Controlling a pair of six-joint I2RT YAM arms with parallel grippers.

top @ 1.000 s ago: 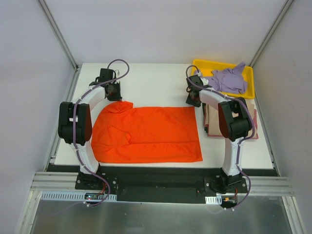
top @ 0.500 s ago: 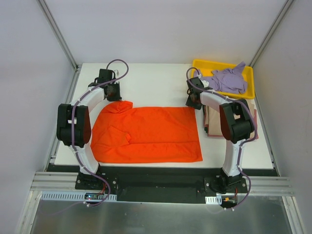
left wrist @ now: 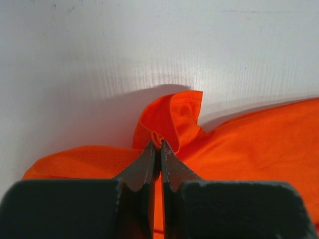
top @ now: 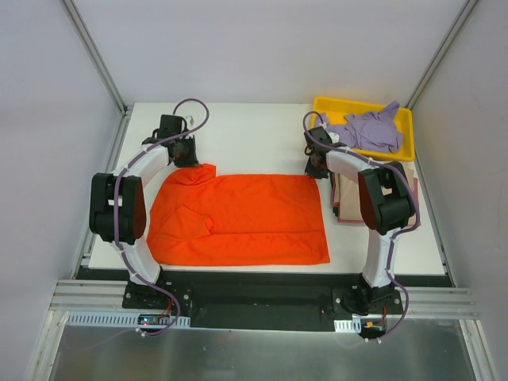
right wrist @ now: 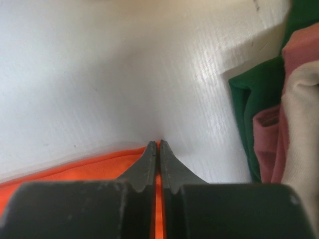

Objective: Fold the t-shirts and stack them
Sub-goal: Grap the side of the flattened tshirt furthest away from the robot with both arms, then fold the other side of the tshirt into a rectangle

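The orange-red t-shirt (top: 242, 218) lies spread on the white table, folded lengthwise. My left gripper (top: 187, 157) is shut on its far left corner, and a pinched fold of orange cloth (left wrist: 158, 137) pokes out between the fingertips (left wrist: 151, 149). My right gripper (top: 315, 169) is shut on the shirt's far right corner, with orange cloth (right wrist: 158, 199) showing in the slit between its jaws. The lavender-purple t-shirt (top: 371, 129) sits crumpled in the yellow tray (top: 405, 119). A tan-beige shirt (top: 348, 198) lies in the folded pile to the right, partly hidden by my right arm.
The folded pile (right wrist: 279, 119) next to my right gripper shows green, pink and cream layers. The yellow tray stands at the far right corner of the table (top: 254, 131). Grey walls and a metal frame (top: 95, 55) enclose the table.
My right gripper has closed onto the far right corner of the orange-red shirt. The left gripper has stayed shut on the far left corner; both arms shifted only slightly.
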